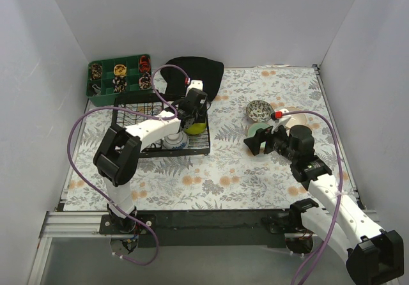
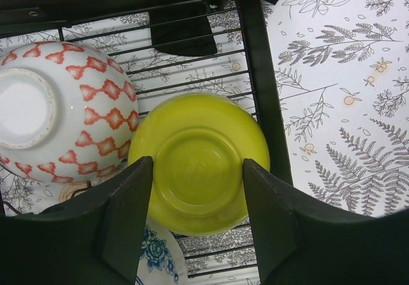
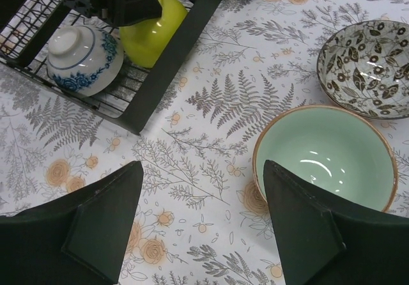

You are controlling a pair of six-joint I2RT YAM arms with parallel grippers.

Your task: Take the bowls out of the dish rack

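In the black wire dish rack [image 1: 128, 114] [image 2: 262, 93] a lime-green bowl [image 2: 198, 144] [image 1: 197, 129] lies bottom-up at the right end. My left gripper [image 2: 198, 189] [image 1: 192, 114] straddles its foot ring, one finger pressed against each side. Beside it lie a white bowl with red diamonds [image 2: 70, 112] and a blue floral bowl [image 2: 156, 253] [image 1: 174, 142]. My right gripper [image 3: 202, 170] [image 1: 252, 146] hangs open over the tablecloth. Its right finger is next to a pale mint bowl [image 3: 323, 151] [image 1: 259, 130] standing upright on the table.
A dark leaf-patterned bowl [image 3: 367, 64] [image 1: 259, 110] and a cream bowl [image 1: 295, 117] stand on the cloth behind the mint one. A green compartment tray [image 1: 118, 74] and a black cloth [image 1: 192, 71] lie at the back. White walls enclose the table.
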